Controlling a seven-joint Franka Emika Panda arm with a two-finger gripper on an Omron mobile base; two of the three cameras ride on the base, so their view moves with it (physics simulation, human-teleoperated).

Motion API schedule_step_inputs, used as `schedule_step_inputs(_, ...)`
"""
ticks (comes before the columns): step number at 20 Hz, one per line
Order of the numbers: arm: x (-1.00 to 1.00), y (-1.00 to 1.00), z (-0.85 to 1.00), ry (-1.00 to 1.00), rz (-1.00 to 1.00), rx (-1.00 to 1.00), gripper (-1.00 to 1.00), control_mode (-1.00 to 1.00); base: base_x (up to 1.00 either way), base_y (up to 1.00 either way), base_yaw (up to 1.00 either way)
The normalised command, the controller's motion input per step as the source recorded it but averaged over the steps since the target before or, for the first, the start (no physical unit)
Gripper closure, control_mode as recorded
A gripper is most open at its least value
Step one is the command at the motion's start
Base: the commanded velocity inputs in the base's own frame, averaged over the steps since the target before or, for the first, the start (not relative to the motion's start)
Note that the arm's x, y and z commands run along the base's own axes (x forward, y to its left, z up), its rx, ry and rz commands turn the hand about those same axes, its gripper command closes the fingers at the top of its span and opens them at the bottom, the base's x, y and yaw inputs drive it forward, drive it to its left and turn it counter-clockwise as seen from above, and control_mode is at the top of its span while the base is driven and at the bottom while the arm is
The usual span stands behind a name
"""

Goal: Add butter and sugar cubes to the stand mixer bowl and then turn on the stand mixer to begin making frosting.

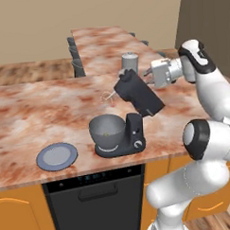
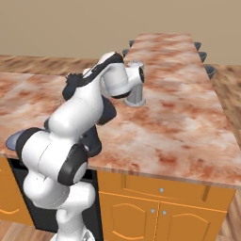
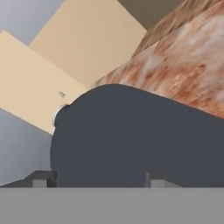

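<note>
The stand mixer [image 1: 129,118] stands near the front edge of the marbled desk [image 1: 36,111], its black head tilted up and back so the wire whisk hangs clear above the stand mixer bowl [image 1: 107,131], which sits on the mixer's base with a small yellowish bit inside. The end effector [image 1: 146,78] is right at the raised head's far right side, and its fingers [image 3: 155,178] are spread along the dark housing. A blue-grey plate [image 1: 56,156] lies to the bowl's left, and a grey cylinder [image 1: 129,62] stands farther back.
</note>
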Motion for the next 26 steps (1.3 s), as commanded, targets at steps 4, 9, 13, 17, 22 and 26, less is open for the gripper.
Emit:
schedule_step_inputs(4, -0.19, 1.00, -0.83, 0.01, 0.05, -0.30, -1.00, -1.00, 0.00, 0.00, 0.00)
schedule_step_inputs(9, -0.05, 0.95, -0.87, 0.04, 0.01, -0.34, -1.00, -1.00, 0.00, 0.00, 0.00)
schedule_step_inputs(13, 0.00, 0.73, -0.66, 0.03, 0.00, -0.32, -1.00, -1.00, 0.00, 0.00, 0.00)
schedule_step_inputs(17, 0.00, 0.64, -0.80, 0.06, -0.01, -0.36, -1.00, -1.00, 0.00, 0.00, 0.00)
schedule_step_inputs(22, -0.40, 0.35, -0.62, 0.06, -0.02, -0.31, -1.00, -1.00, 0.00, 0.00, 0.00)
schedule_step_inputs(26, -1.00, -0.17, 0.13, -0.18, 0.00, -0.01, -1.00, -1.00, 0.00, 0.00, 0.00)
